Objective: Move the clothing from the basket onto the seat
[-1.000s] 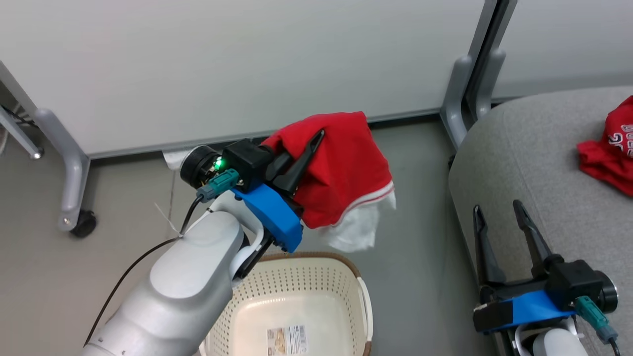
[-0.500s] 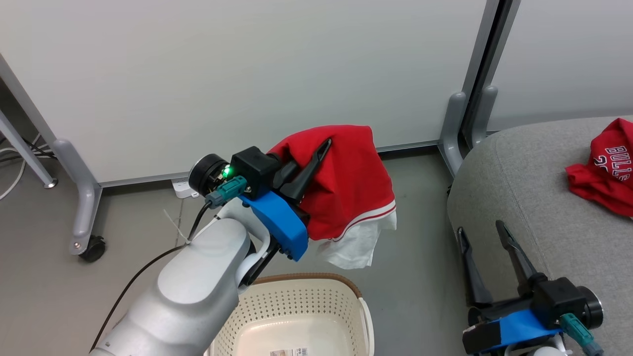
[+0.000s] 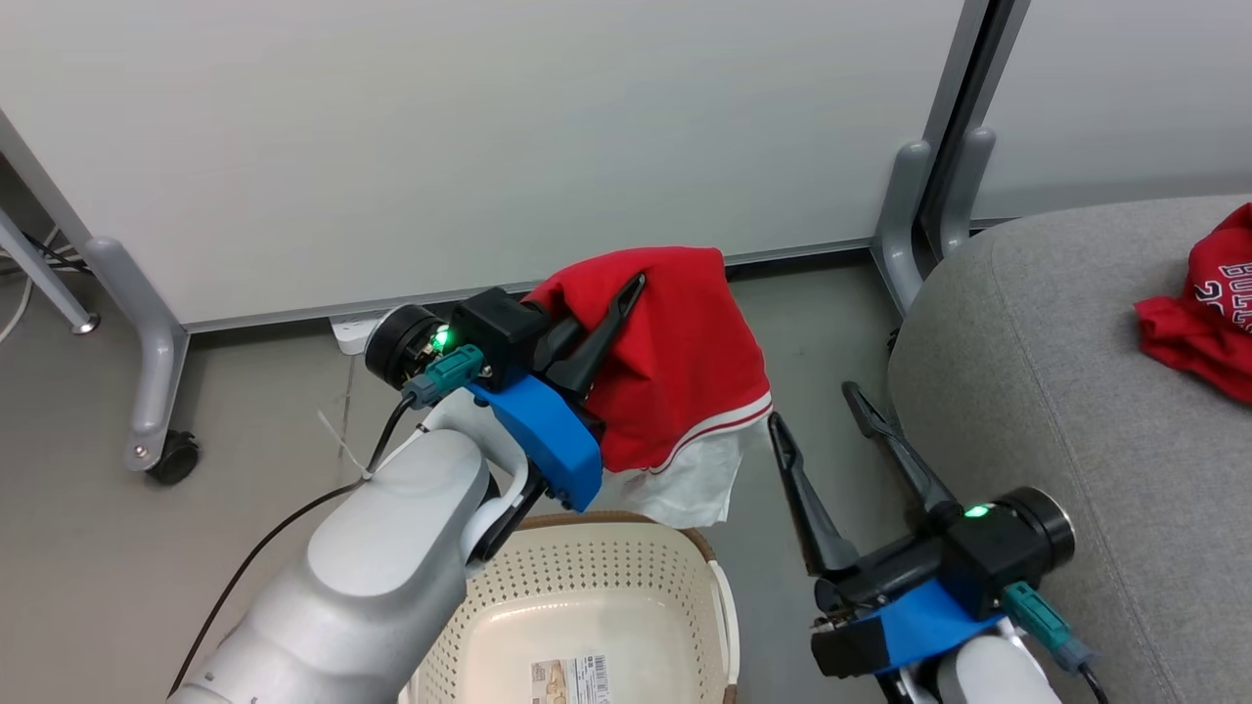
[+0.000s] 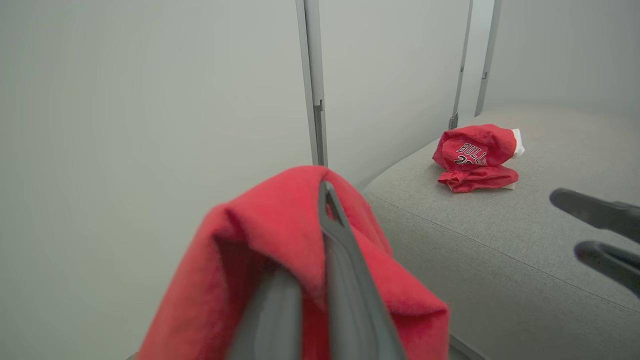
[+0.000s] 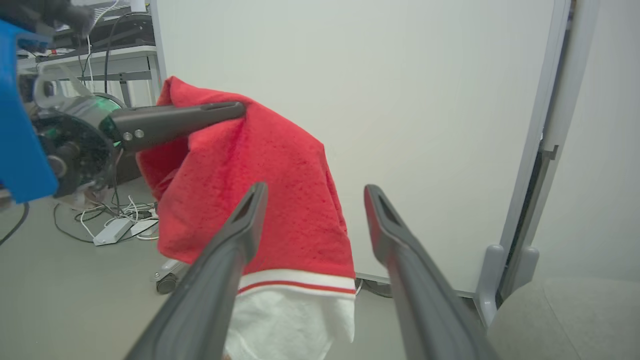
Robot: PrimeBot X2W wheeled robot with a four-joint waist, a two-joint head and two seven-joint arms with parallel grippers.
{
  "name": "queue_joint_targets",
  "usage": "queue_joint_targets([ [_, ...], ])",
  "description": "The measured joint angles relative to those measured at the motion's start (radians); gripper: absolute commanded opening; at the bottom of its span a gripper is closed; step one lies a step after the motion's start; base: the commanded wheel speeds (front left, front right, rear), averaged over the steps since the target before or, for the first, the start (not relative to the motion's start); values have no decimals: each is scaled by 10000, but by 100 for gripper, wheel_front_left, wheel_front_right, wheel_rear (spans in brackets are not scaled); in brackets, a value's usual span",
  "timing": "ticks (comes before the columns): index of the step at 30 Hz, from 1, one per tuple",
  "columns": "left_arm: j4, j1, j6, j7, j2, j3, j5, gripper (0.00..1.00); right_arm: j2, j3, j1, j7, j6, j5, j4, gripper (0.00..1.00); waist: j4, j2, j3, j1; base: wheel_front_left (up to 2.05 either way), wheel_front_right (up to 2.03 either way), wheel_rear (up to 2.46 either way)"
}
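On the seat (image 4: pixel 500 240), left wrist view: whole jersey (image 4: pixel 477 157), perhaps white-edged.

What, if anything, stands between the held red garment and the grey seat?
The open right gripper hangs between the red garment, pinched in the left gripper, and the seat, at its near edge. Otherwise the way looks free; the jersey lies farther back on it.

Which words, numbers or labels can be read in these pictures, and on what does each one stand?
"BULLS": on the red jersey lying on the grey seat; the number beneath is partly hidden, not readable.
Paper label inside the basket: print too small to read.
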Motion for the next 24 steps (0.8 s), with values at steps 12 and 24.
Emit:
queue_joint_targets([
  [12, 109, -387, -50, 0, -59, -88, 111, 0, 75, 1434, -1778, 0, 0, 165, 815, 100, 117, 0, 630, 1, 0, 0, 0],
  [24, 155, -868, -151, 0, -485, -426, 280, 0, 88, 2092, -3515, 2, -2, 556, 3108, 100, 612, 0, 1223, 1, 0, 0, 0],
])
